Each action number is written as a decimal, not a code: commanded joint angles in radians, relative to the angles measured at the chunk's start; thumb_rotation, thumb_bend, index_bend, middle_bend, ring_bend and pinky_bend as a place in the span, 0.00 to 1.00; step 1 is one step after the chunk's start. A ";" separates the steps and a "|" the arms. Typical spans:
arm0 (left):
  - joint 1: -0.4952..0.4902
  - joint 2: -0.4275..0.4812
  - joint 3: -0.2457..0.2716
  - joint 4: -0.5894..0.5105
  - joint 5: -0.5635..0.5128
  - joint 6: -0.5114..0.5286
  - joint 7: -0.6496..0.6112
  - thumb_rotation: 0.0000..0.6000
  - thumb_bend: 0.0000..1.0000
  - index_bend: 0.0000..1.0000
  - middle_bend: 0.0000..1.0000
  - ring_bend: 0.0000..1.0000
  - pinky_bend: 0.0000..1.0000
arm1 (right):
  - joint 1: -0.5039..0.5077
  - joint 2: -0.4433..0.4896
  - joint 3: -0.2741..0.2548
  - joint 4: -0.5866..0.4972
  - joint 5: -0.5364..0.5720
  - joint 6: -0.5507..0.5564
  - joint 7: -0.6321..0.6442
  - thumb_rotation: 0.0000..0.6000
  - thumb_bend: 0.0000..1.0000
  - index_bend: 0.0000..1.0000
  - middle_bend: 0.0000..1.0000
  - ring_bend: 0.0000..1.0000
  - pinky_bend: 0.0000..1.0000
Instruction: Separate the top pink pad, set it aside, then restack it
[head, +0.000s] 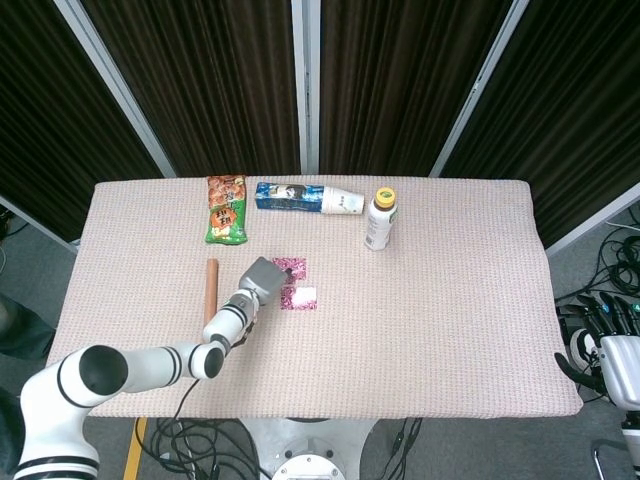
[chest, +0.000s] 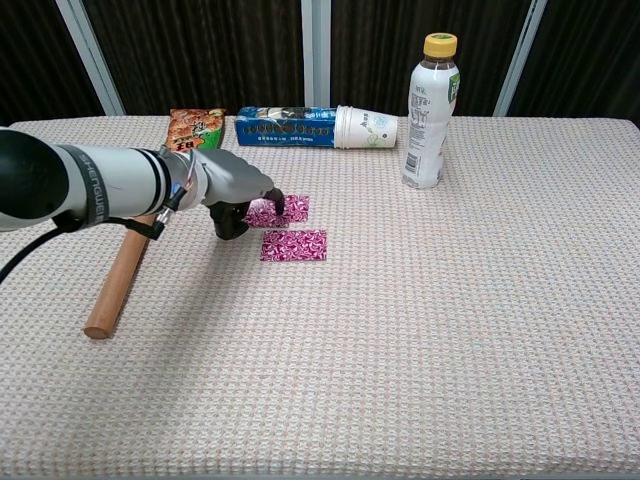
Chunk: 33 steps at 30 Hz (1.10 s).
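Note:
Three pink patterned pads lie flat on the table, the far two overlapping. The far pair (head: 294, 266) (chest: 289, 209) is partly under my left hand (head: 262, 279) (chest: 238, 194), whose curled fingertips (chest: 275, 208) touch its left part. I cannot make out a pinch, because the hand hides the contact. The near pad (head: 300, 297) (chest: 294, 245) lies free just in front of it, right of the hand. Off the table's right front corner hangs my right hand (head: 606, 348), fingers apart and holding nothing.
A wooden rod (head: 211, 286) (chest: 124, 270) lies left of the hand. Along the back stand a snack bag (head: 226, 209) (chest: 195, 126), a blue box (head: 286, 195) (chest: 284, 127) with a tipped paper cup (head: 343, 202) (chest: 365, 127), and an upright bottle (head: 379, 219) (chest: 428, 105).

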 joint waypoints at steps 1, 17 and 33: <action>0.001 0.008 0.011 -0.004 -0.012 0.001 0.013 1.00 0.61 0.22 0.90 0.89 0.99 | 0.000 0.000 0.000 0.000 -0.001 0.000 0.000 0.87 0.17 0.21 0.13 0.00 0.00; 0.033 0.107 0.070 -0.108 -0.052 0.039 0.038 1.00 0.61 0.22 0.90 0.89 0.98 | -0.004 -0.001 -0.005 -0.007 -0.023 0.017 -0.002 0.88 0.17 0.21 0.13 0.00 0.00; 0.058 0.085 -0.021 -0.091 0.027 0.111 -0.035 1.00 0.44 0.24 0.89 0.89 0.99 | -0.008 0.001 -0.007 -0.009 -0.033 0.027 -0.002 0.89 0.17 0.21 0.13 0.00 0.00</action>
